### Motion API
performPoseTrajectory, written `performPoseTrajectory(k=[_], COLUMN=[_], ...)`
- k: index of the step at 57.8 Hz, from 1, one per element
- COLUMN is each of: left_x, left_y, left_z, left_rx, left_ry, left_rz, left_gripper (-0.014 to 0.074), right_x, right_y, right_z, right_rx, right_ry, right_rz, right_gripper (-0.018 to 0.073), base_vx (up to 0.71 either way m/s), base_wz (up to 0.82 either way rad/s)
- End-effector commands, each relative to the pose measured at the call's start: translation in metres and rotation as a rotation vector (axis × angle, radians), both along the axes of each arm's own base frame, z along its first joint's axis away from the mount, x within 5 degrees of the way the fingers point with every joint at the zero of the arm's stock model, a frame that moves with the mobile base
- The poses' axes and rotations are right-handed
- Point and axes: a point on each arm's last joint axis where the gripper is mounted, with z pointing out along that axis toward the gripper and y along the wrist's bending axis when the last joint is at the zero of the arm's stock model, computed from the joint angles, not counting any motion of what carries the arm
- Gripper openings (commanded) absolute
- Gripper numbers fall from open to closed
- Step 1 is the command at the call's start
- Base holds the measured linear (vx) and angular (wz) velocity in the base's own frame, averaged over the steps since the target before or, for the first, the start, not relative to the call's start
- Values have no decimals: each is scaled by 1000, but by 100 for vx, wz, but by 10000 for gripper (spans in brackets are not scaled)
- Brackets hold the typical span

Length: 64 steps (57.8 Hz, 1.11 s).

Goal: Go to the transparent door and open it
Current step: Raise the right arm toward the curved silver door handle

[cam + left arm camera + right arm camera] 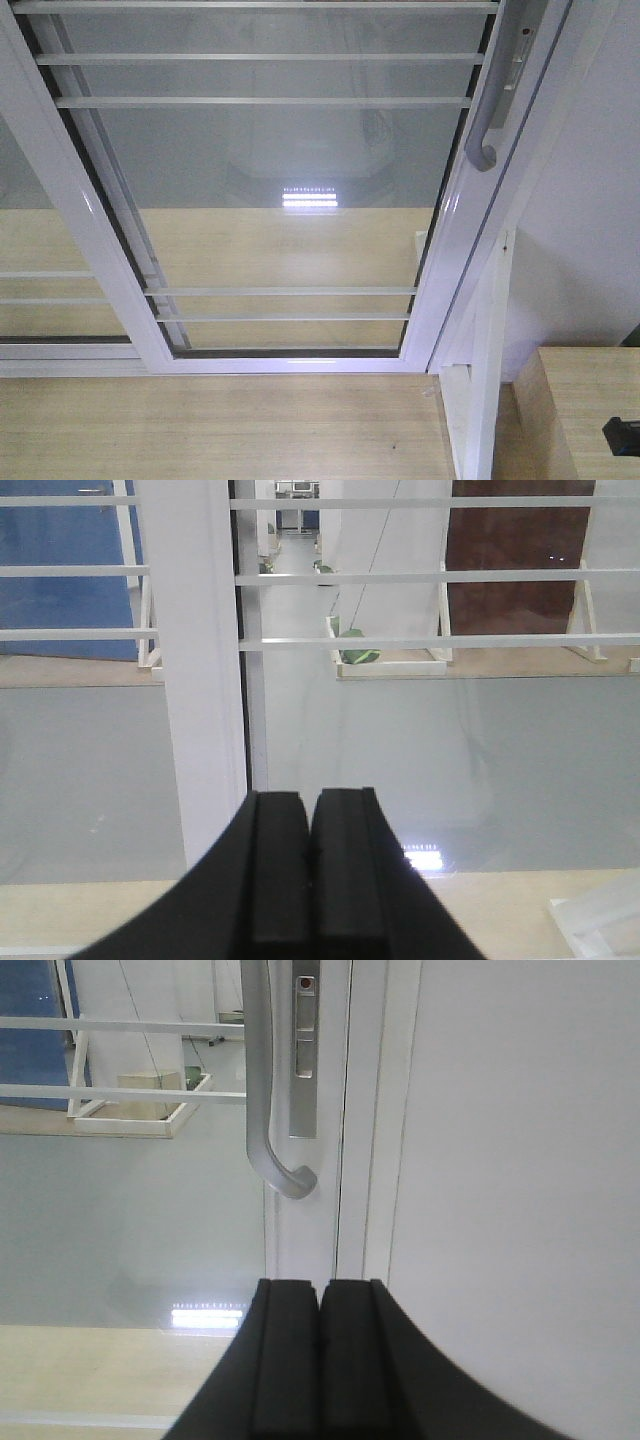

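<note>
Facing the door [280, 180], approach looks done; left gripper [308, 800] and right gripper [320, 1288] sit clenched, empty. Next, the right must open and hook the handle [257, 1080], probably sliding it left.

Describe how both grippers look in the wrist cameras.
Left gripper: two flat, matte black rectangular fingers, flaring into a curved black body below. Right gripper: the same black paired blocks and curved base. No cables, markings or labels show on either.
</note>
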Motion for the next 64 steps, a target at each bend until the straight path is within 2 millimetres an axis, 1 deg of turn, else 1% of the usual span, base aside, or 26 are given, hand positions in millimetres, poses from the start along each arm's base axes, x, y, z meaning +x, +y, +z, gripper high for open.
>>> performPoseTrajectory(k=[1,7,16,28,31,40,45,50,58,64], left_x=[2,2,2,1,1,0,-1,-4,-11,-11], left_y=[-1,-1,-1,-1,-1,-1,-1,-1,0,0], left_z=[4,4,5,17,18,22,27,42,79,109], left_rx=[-8,-8,-8,-20,-20,-21,-26,-27,-55,-34], left_ry=[-56,-56,-68,-194,-212,-253,-285,-330,-366,-361], left_rz=[-8,-8,-8,-10,-11,-11,-12,-12,-12,-11], left_gripper=[-6,-6,-6,-6,-6,-6,-6,-6,-6,-6], right_x=[2,2,2,2,2,-3,-4,-5,-6,2], right_y=[0,0,0,1,1,3,2,1,1,1], right_z=[6,6,6,13,17,39,45,60,105,139], right_rx=[-15,-52,-51,-33,-35,-24,27,52,25,-1], right_ry=[-58,-59,-61,-135,-182,-430,-455,-448,-410,-368], right_rz=[3,3,3,9,12,30,22,18,13,8], right_gripper=[-9,-9,-9,-9,-9,-9,-8,-6,-6,-6], base_vx=[0,0,0,0,0,0,0,0,0,0], base_wz=[0,0,0,0,0,0,0,0,0,0])
